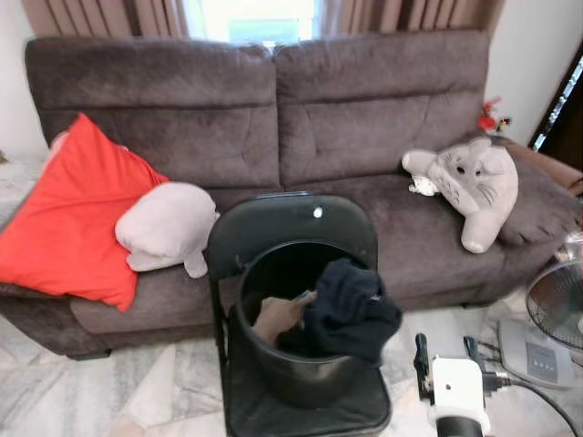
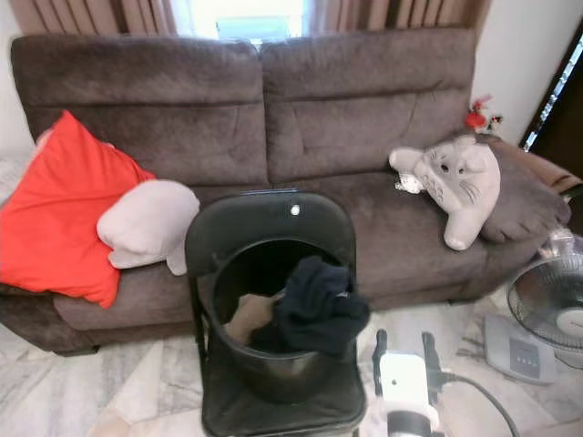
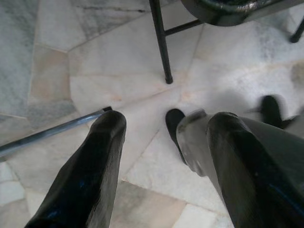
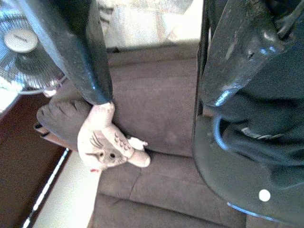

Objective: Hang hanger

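Observation:
A black bucket (image 1: 301, 364) stands on the seat of a black folding chair (image 1: 291, 228) in front of the sofa. A dark navy garment (image 1: 351, 309) is draped over the bucket's right rim, and a tan cloth (image 1: 278, 314) lies inside. A thin dark curved piece (image 4: 217, 137) lies against the garment; I cannot tell whether it is a hanger. My right gripper (image 1: 446, 350) stands open and empty, low and just right of the chair. My left gripper (image 3: 166, 121) hangs open over the floor beside a chair leg (image 3: 161, 42).
A brown sofa (image 1: 364, 118) holds a red cushion (image 1: 73, 214), a pale plush (image 1: 168, 228) and a grey plush (image 1: 478, 187). At the right a fan (image 1: 557, 305) and a grey box (image 1: 539, 355) with cables stand on the marble floor. A grey rod (image 3: 52, 130) lies beside the left gripper.

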### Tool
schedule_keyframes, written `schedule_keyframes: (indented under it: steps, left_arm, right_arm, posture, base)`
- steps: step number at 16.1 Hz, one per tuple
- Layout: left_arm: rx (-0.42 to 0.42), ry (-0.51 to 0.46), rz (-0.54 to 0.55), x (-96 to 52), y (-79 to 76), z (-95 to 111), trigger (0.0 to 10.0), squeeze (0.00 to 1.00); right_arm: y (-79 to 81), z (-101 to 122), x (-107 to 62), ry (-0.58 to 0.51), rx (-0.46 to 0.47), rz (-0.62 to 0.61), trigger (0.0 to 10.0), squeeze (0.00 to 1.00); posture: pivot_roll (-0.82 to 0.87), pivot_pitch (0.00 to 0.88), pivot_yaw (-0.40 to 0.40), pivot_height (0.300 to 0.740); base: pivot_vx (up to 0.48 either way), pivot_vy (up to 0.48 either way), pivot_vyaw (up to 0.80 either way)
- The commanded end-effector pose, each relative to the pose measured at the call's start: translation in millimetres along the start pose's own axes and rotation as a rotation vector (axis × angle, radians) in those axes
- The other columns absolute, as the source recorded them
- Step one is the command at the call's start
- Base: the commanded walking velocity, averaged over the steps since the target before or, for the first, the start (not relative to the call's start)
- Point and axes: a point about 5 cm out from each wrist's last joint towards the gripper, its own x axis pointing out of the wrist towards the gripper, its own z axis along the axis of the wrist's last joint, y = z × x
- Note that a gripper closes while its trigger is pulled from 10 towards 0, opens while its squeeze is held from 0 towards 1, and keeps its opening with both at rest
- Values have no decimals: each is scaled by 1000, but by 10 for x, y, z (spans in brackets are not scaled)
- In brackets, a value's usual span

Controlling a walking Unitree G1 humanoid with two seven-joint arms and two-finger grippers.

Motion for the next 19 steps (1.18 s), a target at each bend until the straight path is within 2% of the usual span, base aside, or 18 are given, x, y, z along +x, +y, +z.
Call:
schedule_keyframes:
  steps: [1, 4, 8, 12, 17, 19]
  left_arm:
    - [16, 22, -18, 7, -64, -33, 10000, 0]
    - [18, 20, -18, 14, -68, -19, 10000, 0]
    - [8, 19, -19, 18, -85, -17, 10000, 0]
    - [5, 20, -21, 17, -94, -24, 10000, 0]
    - [14, 17, -25, 21, -101, -14, 10000, 0]
    - [19, 17, -26, 20, -103, -16, 10000, 0]
  right_arm:
    - [-52, -11, 0, 3, -13, -13, 10000, 0]
    - [-44, -21, 6, 10, -13, -12, 10000, 0]
    - [-59, -38, -10, 17, -30, -7, 10000, 0]
    - [-57, -55, -22, 25, -21, -4, 10000, 0]
    - [-48, -57, -12, 33, -16, -4, 10000, 0]
    - [-46, -57, -11, 34, -17, -4, 10000, 0]
  posture:
    - [-58, 10, 55, 740]
    - [-58, 5, 56, 740]
    - [-63, 10, 53, 740]
    - [-62, 17, 50, 740]
    - [-62, 18, 49, 740]
    - [-62, 18, 49, 740]
  base:
    - [0, -349, 0]
    - [0, -316, 0]
    - [0, 0, 0]
    - [0, 0, 691]
    - [0, 0, 0]
    - [0, -281, 0]
